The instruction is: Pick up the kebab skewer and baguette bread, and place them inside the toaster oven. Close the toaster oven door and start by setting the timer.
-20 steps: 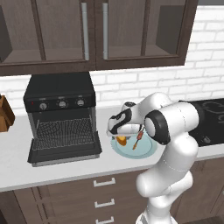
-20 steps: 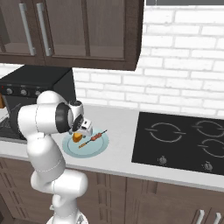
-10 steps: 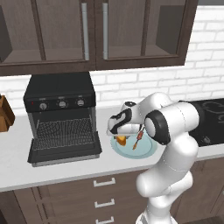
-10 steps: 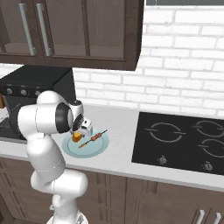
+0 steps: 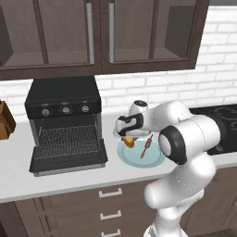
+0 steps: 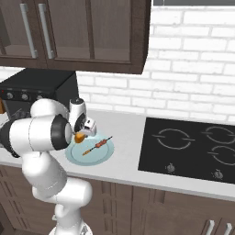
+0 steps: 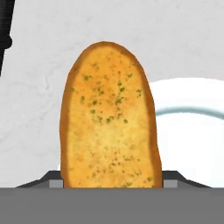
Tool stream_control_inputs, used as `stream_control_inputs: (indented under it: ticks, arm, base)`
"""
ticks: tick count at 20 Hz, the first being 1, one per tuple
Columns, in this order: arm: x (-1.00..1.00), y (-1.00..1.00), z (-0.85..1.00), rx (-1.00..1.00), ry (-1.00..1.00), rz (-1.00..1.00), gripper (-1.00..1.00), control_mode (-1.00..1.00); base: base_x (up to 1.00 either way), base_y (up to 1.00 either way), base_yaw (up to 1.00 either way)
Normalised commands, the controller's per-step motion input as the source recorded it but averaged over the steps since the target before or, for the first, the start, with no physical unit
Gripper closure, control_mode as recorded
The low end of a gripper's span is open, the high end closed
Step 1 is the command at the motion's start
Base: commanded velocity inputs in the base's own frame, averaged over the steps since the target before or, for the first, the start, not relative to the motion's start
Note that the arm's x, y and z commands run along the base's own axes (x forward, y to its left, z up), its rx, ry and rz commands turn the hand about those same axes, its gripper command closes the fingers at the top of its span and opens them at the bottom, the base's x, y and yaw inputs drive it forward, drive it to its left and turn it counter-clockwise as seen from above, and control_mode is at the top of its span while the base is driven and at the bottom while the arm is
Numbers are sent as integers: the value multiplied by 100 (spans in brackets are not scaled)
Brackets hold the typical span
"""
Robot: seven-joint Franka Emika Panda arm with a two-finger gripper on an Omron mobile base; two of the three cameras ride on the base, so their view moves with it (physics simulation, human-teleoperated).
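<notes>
The gripper [image 5: 128, 137] squeezes the baguette bread [image 7: 109, 118]; lift it straight up, then go slowly to the toaster oven [image 5: 65, 122].

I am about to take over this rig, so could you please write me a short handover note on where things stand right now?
Gripper: shut on the baguette bread, held over the pale blue plate.
Kebab skewer: lying on the plate.
Toaster oven: on the counter to the plate's left, toaster oven door folded down open, rack bare.
Done: baguette gripped.
Left: bread into the oven, then the skewer, shut the door, set the timer.
</notes>
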Motion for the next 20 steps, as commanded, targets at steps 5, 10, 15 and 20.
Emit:
stream_control_inputs:
  ticks: [5,10,15,20]
  arm:
    - [-73,5,90,0,-18,-2,100,-100]
    - [-81,19,86,0,-16,-11,100,-100]
    - [-61,40,64,9,-19,-28,100,-100]
    - [-55,39,50,21,-23,-42,100,-100]
  base:
    - [0,0,0]
    - [0,0,0]
    - [0,0,0]
    - [0,0,0]
